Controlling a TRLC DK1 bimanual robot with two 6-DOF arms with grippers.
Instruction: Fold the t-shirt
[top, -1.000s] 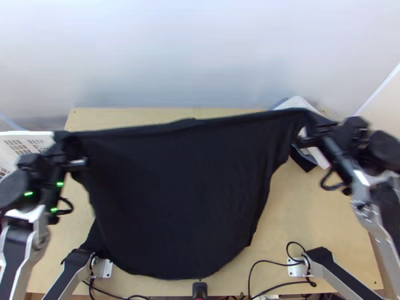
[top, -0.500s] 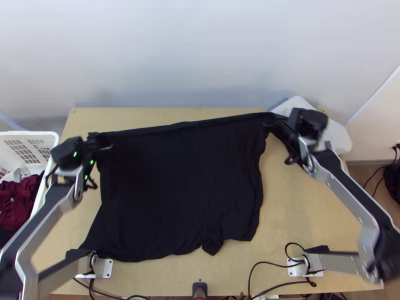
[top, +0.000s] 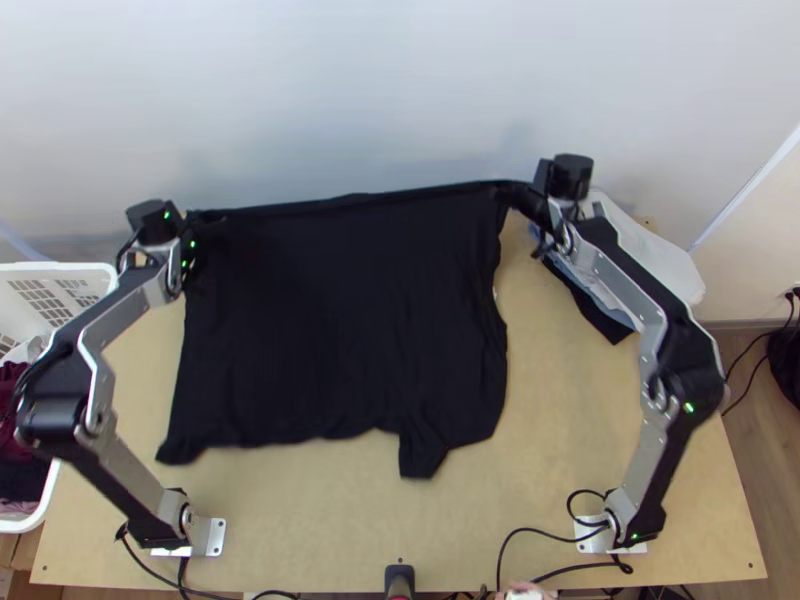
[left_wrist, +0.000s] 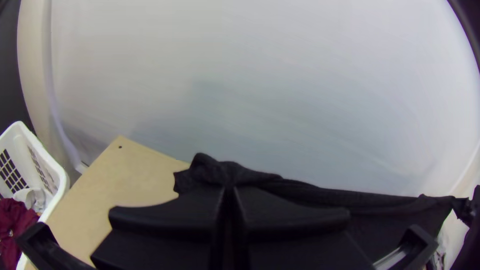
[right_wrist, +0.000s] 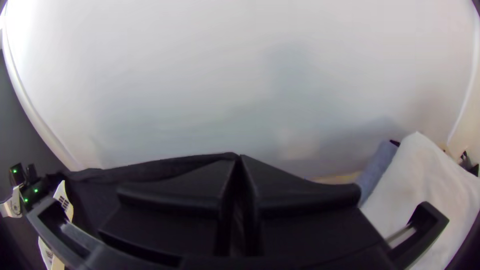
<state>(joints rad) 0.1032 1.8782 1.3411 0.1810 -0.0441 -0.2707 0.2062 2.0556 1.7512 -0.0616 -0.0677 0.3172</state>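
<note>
In the top view the black t-shirt (top: 340, 320) hangs stretched between both grippers, its lower part over the table and one small flap at the lower edge. My left gripper (top: 200, 216) holds its upper left corner and my right gripper (top: 515, 190) its upper right corner. From the left wrist, the left gripper (left_wrist: 229, 190) is shut on bunched cloth (left_wrist: 210, 170), and the upper edge runs taut toward the other arm. In the right wrist view the right gripper (right_wrist: 238, 159) is shut at the end of the taut edge of the shirt (right_wrist: 150, 169).
A stack of folded cloths with a white one (top: 660, 262) on top lies at the table's back right. The white basket (top: 112, 275) with dark red clothing (top: 10, 400) stands left of the table (top: 330, 520). Cables lie along the near edge.
Both grippers have moved toward the table's far side, the right one also leftward, carrying the shirt. Its lower edge has drawn away from the near edge, and the side stack is more uncovered.
</note>
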